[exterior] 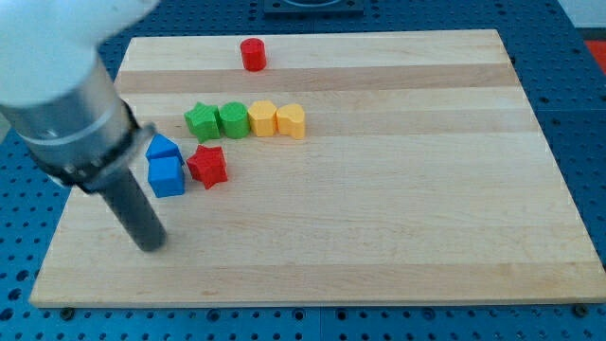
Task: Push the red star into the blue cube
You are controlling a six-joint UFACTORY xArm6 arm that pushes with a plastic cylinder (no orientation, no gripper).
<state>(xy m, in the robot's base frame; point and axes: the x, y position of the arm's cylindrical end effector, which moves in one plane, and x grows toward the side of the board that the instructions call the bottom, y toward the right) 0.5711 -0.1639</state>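
Red star block touching blue cube block, left-centre of frame.
My tip (151, 245), a plain dark rod holding nothing, rests on the wooden board (379, 237) below-left of the blue cube (167, 176); the red star (207, 166) sits against the cube's right side.

On the worktop (398, 218), the red star (207, 166) touches the blue cube (167, 176) on its right, a second blue block (162, 147) just above the cube, my tip (151, 244) below both.
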